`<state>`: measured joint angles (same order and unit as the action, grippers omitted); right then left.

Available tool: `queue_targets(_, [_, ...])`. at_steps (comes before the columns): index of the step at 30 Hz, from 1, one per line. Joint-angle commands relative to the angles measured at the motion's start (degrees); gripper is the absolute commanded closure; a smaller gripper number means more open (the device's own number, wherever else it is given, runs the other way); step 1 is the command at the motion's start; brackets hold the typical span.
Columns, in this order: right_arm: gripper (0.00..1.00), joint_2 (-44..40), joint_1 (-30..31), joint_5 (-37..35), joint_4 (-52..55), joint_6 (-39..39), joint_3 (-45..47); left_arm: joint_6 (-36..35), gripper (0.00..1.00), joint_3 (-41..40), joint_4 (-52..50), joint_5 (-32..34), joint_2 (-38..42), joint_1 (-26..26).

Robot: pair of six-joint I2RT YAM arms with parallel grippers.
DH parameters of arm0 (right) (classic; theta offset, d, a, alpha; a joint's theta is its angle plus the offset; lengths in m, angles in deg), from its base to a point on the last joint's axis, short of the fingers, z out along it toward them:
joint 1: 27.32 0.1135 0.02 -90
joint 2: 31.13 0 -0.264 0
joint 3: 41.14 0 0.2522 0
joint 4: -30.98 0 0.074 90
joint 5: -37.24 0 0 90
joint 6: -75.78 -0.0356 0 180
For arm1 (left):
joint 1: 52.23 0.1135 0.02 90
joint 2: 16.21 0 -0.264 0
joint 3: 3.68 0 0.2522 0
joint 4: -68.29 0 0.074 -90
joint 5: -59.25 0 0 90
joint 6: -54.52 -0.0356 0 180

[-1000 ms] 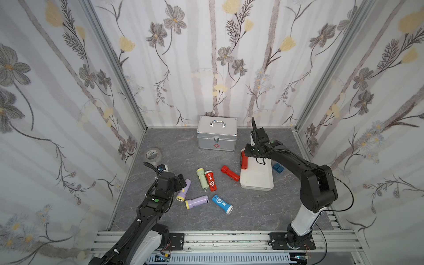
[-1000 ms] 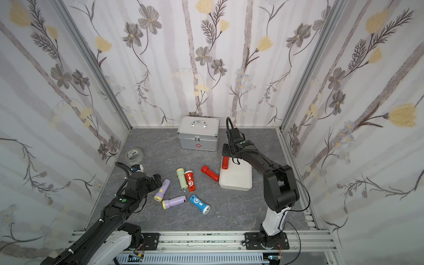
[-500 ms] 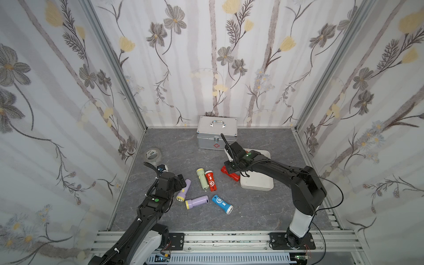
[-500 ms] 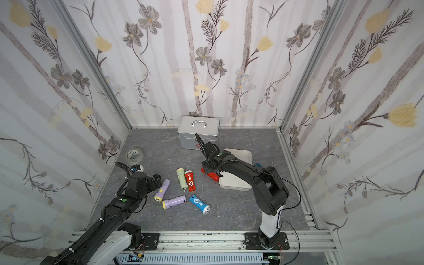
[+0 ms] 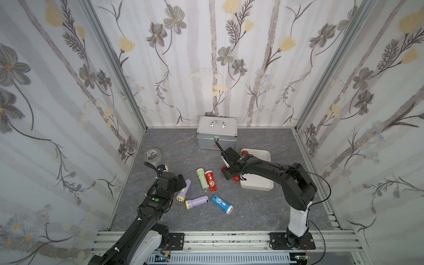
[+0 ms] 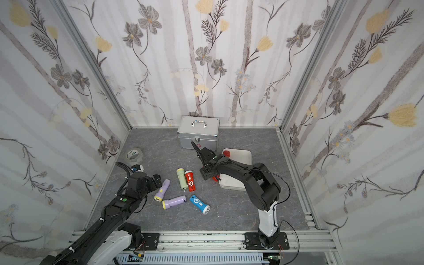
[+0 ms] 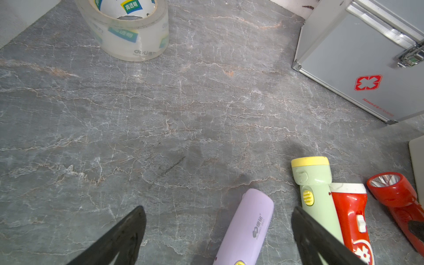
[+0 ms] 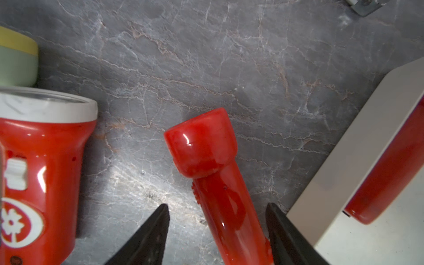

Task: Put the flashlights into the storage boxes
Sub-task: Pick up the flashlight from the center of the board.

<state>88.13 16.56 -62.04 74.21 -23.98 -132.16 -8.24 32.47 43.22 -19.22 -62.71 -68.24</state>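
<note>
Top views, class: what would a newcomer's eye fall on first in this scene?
The blue flashlight and its colourful neighbours, scattered mid-floor. Next, the right claw, open astride a plain red flashlight beside the white tray, and the silver case at the back wall.

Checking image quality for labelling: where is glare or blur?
Right wrist view: white glare on the plain red flashlight between the jaws, sheen on the grey marbled floor, pale green flashlight soft. Left wrist view: crisp, clear tape roll's label legible.
</note>
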Motion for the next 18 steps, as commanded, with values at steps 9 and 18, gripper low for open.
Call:
queue_targets(9, [0.37, 2.5, 0.1, 0.6, -3.0, 0.4, 0.9, 0.3, 0.0, 0.0, 1.3, 0.7, 0.1, 0.1])
queue_targets(18, [0.49, 3.7, 2.5, 0.9, -4.3, -1.0, 0.8, 0.3, 0.0, 0.0, 1.3, 0.9, 0.2, 0.1])
